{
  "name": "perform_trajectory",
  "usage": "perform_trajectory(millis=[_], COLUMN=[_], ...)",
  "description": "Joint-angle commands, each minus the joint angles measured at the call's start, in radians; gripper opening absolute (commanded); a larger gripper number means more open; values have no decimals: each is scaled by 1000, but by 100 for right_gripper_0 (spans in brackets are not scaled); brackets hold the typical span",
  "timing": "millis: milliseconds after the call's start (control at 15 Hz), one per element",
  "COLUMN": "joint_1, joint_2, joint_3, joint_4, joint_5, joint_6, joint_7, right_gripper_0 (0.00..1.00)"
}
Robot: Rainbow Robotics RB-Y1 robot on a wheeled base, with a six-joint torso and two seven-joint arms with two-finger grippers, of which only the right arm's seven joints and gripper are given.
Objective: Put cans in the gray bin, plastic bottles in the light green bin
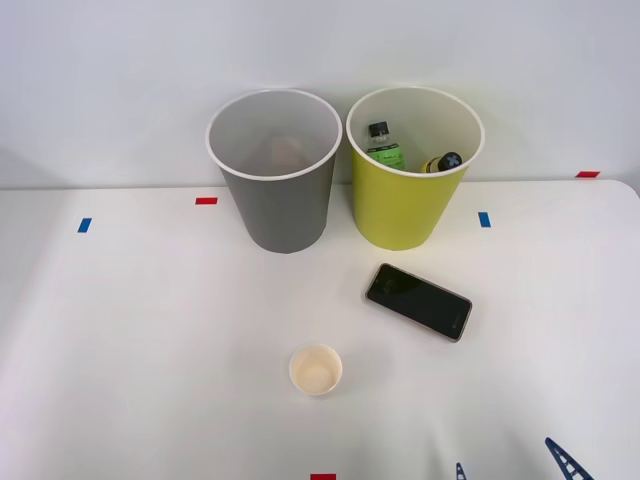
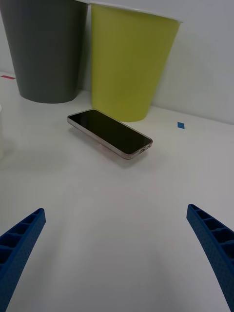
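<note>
Blue fingers (image 2: 214, 243) spread wide, my gripper (image 2: 117, 253) holds nothing — phone (image 2: 109, 132) at twelve o'clock, light green bin (image 2: 129, 63) behind it.

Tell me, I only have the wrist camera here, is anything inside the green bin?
Observer: Yes. The green bin holds two bottles, a clear bottle with a green label and a yellow bottle.
Operator: And the gray bin?
Observer: The gray bin has a pale shape at its bottom; I cannot tell what it is.
Operator: What is that white thing at the edge of my picture?
Observer: A paper cup, upright and empty, standing nearer the robot than the phone.
</note>
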Motion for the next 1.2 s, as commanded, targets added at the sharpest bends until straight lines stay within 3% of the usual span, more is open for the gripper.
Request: perform_trajectory(millis=[67,1200], joint_1=[7,7], joint_2=[-1,-1], joint_3=[28,35], joint_4=[1,-1], joint_5=[1,2], joint_6=[11,26], joint_7=[3,4], right_gripper_0=[100,100])
